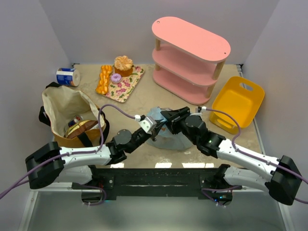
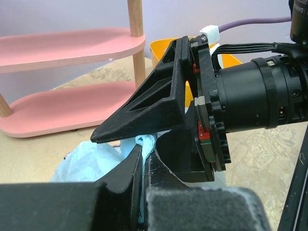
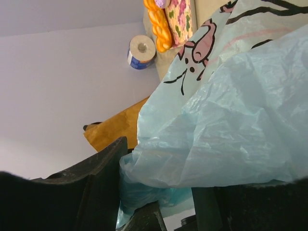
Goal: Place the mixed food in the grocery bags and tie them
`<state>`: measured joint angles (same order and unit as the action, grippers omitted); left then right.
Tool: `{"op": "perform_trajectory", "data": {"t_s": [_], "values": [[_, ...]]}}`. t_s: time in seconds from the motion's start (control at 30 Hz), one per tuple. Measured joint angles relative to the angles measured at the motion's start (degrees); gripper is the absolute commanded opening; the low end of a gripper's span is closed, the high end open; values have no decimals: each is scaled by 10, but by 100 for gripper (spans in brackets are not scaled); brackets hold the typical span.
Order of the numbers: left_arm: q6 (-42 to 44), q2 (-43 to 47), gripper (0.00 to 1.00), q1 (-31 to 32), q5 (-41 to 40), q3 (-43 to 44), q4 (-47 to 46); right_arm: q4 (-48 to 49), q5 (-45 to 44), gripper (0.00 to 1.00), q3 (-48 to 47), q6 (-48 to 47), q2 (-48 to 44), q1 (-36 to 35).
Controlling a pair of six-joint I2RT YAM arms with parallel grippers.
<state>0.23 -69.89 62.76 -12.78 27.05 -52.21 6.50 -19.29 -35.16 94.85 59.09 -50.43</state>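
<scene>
One bag (image 1: pixel 167 140), one seemingly filled tote (image 1: pixel 55 103)

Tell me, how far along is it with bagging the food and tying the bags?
Done: some food already sits in the tan tote. In hand: the left tool pinches the top of the light-blue bag while the right tool stands open around it; no knot shows. Left: finishing that tie, then the tote, which is open.

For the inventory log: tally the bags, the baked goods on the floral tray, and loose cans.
Bags: 2, light-blue plastic bag, tan canvas tote
Baked goods: 3, braided orange bread, purple ring doughnut, orange-frosted cupcake
Loose cans: 0
Total: 5
</scene>
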Motion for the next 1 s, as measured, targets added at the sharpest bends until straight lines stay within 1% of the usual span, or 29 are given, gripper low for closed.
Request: {"op": "perform_trajectory", "data": {"t_s": [0.23, 0.4, 0.5, 0.53, 0.6, 0.63, 0.7, 0.83, 1.0], "values": [[-10, 15, 0, 0, 18, -8, 0, 16, -44, 51, 0, 0, 3, -3], [-12, 31, 0, 0, 21, -18, 4, 57, -52, 45, 0, 0, 41, -6], [-12, 48, 0, -1, 20, -32, 13, 82, -51, 34, 0, -3, 63, -7], [-11, 55, 0, -1, 20, -35, 19, 87, -51, 26, 0, -5, 66, -7], [-11, 70, 0, -2, 21, -36, 35, 97, -51, 17, 0, -14, 65, -9], [-11, 80, 0, -2, 22, -37, 42, 101, -52, 8, 0, -23, 62, -9], [-13, 97, 0, -6, 30, -37, 59, 109, -52, 1, 0, -43, 54, -10], [-21, 114, 0, -20, 57, -16, 113, 104, -55, 0, -6, -109, 37, -13], [-17, 114, 0, -35, 77, 53, 204, 58, -78, 0, -47, -184, 21, -10]]}}
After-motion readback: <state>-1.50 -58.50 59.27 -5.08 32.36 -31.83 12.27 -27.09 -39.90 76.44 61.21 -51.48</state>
